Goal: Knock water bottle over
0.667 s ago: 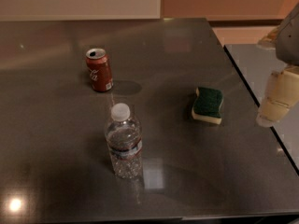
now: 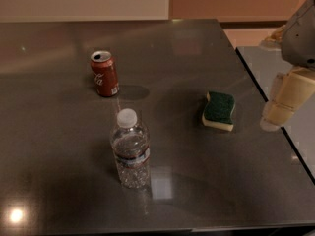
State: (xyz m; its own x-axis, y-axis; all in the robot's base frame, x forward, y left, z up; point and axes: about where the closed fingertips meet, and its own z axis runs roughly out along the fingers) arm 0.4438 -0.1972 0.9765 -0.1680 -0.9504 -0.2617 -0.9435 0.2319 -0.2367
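Dark glossy surface (image 2: 49, 112) fills most of the camera view, with a light glare spot at its near left corner. A second, lighter slab (image 2: 300, 132) butts against its right edge, separated by a dark seam.

Grey arm housing (image 2: 301, 33) comes in at the upper right corner. The beige tool (image 2: 273, 118) hangs below it, over the seam at the right edge of the surface and angled down toward the left. It touches nothing and holds nothing. Whether it is spread or pressed together: cannot tell from this angle.

The water bottle (image 2: 130, 151) stands upright in the near centre-left of the surface. It has a clear ribbed body, a white cap on top and a thin label band around the middle. It is well apart from the tool, far to the tool's left and a bit nearer the camera. Nothing touches the bottle.

The red soda can (image 2: 104, 73) is upright with its top opened. It sits behind the bottle and slightly left, clear of it.

The sponge (image 2: 219, 110) lies flat, green side up with a yellow layer underneath. It sits between bottle and tool, much closer to the tool, just left of it and not touching. It lies a little farther back than the straight line from tool to bottle.
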